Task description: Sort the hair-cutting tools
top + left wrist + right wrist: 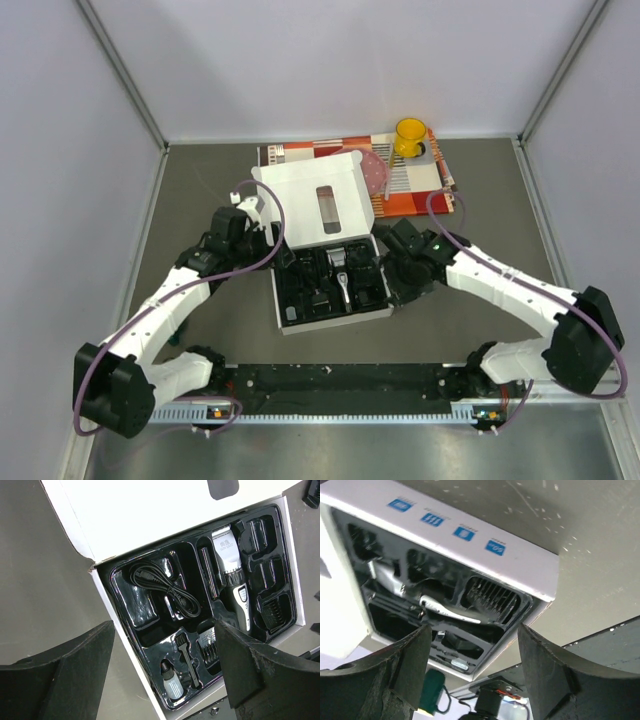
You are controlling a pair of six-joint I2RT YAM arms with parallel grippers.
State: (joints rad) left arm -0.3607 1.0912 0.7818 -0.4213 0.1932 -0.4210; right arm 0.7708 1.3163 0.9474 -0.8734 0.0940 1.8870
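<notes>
The hair-cutting tools lie in the black moulded tray [300,312] of an open white box. In the left wrist view the silver-and-black clipper [231,572] lies in the middle slot. A coiled black cord [167,587] lies to its left, guard combs [274,613] to its right, and a thin brush [187,657] and a small bottle [172,686] near the front. My left gripper [164,630] hovers open above the tray's left edge, holding nothing. My right gripper [472,632] stands open beside the box's right wall, empty, with a guard comb [490,597] and the clipper [442,609] beyond it.
The box's white lid [322,200] stands open behind the tray. A patterned mat [420,182] lies at the back with a yellow cup [411,137] on it. Grey walls enclose the table on three sides. Both arms flank the box closely.
</notes>
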